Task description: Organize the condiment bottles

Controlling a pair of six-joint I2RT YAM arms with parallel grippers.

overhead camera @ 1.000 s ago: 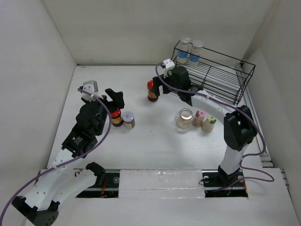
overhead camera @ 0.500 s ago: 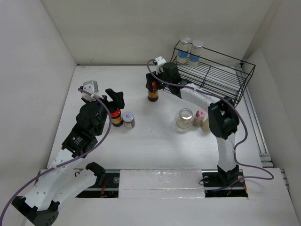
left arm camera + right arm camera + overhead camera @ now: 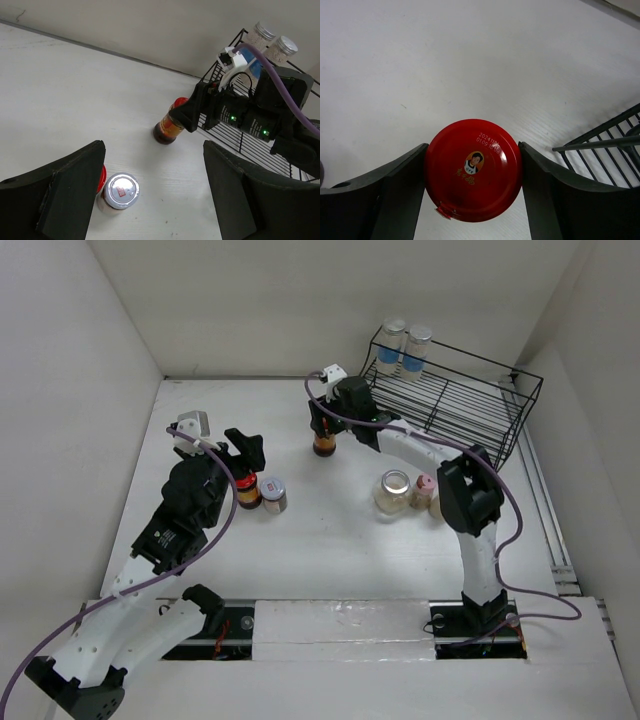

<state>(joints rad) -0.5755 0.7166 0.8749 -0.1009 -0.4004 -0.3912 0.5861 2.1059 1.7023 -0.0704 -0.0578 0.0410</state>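
My right gripper [image 3: 472, 172] is shut on the red lid [image 3: 473, 167] of a dark amber jar [image 3: 323, 444] that stands left of the rack; its fingers press both sides of the lid. The left wrist view shows this jar [image 3: 168, 130] slightly tilted. My left gripper [image 3: 154, 150] is open and empty, above a second red-lidded amber jar [image 3: 247, 491] and a silver-lidded jar [image 3: 118, 190]. Two silver-lidded, blue-labelled bottles [image 3: 404, 346] stand in the rack's back left corner. A wide clear jar [image 3: 392, 491] and a pink-capped bottle [image 3: 424, 489] stand mid-table. The yellow-green-capped one is hidden behind my right arm.
The black wire rack [image 3: 470, 400] stands at the back right against the wall. White walls close the table on the left, back and right. My right arm's elbow [image 3: 465, 495] hangs over the table beside the pink-capped bottle.
My right gripper has moved left and closed on the red lid of the far amber jar, and its elbow swung left over the yellow-green-capped bottle. The left arm has not moved.
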